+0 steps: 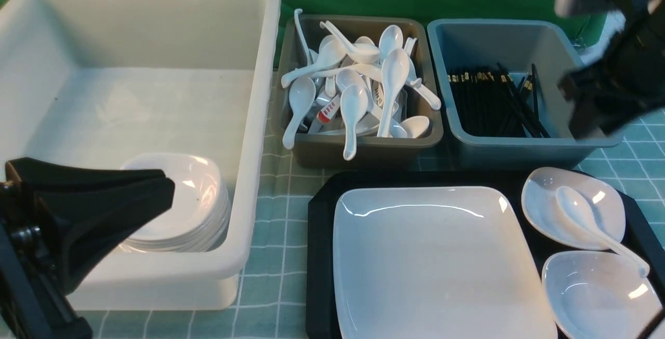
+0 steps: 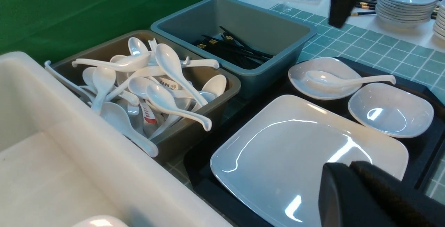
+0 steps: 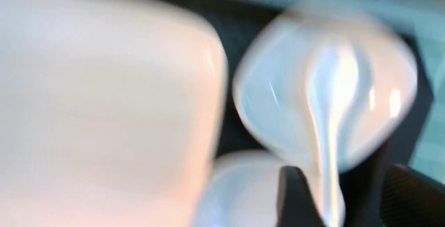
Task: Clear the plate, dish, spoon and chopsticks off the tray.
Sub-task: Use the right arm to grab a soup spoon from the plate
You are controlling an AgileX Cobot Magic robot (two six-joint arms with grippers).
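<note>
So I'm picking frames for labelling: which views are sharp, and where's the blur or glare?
Right wrist view: heavy motion blur, the spoon smeared. Front view: sharp, only the right gripper blurred. Left wrist view: sharp, glare streaks on the plate.

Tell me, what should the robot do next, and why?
Probably bring the right gripper down onto the handle of the spoon. The spoon lies in the far dish on the tray, on the right arm's side. That gripper hangs open and empty nearby, with the spoon in its blurred wrist view.
</note>
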